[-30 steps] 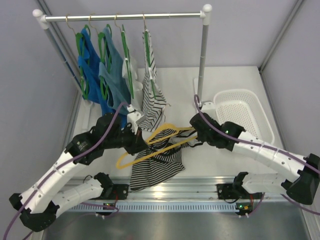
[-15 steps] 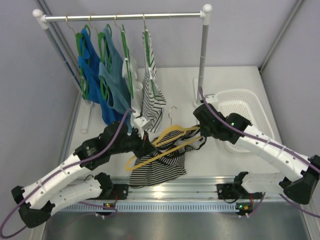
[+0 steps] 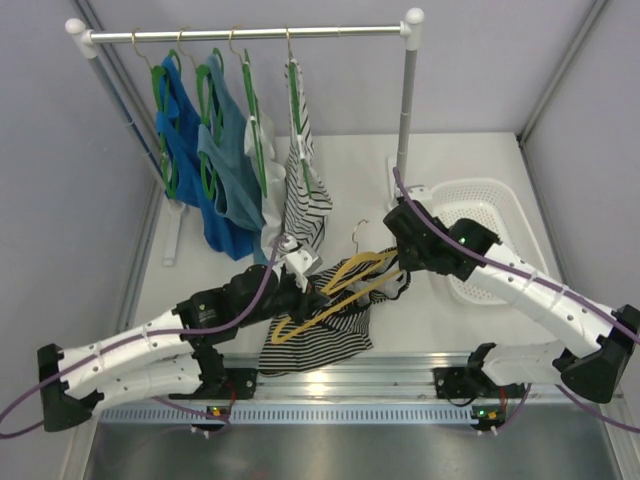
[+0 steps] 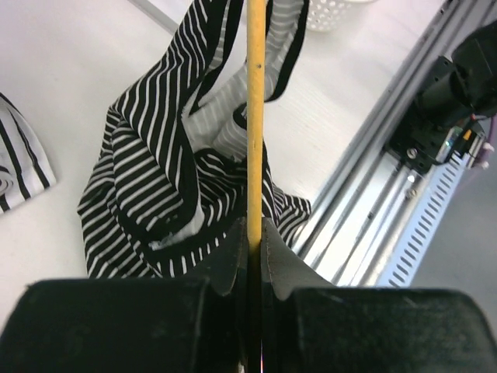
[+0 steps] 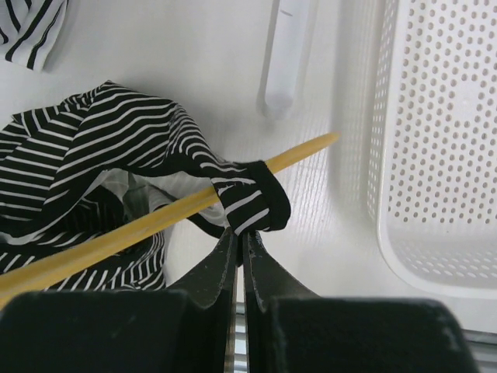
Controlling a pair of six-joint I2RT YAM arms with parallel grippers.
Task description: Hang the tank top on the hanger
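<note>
Mid-threading the tank top (image 3: 318, 338) onto the hanger (image 3: 345, 272)

Clamping the yellow rod tight with the left gripper (image 4: 254, 237), pinching a black strap (image 5: 250, 198) shut in the right gripper (image 5: 239, 237), with that strap already looped over one hanger tip. Leaving the rest of the top slumped on the table (image 3: 470, 160) by the front rail (image 3: 400, 375), just under the hanger. Probably needs sliding the strap further up the arm next, then hooking the other strap on the opposite side. Reaching inward from both sides, left stretched low, right elbow bent, both wrists over the fabric.
</note>
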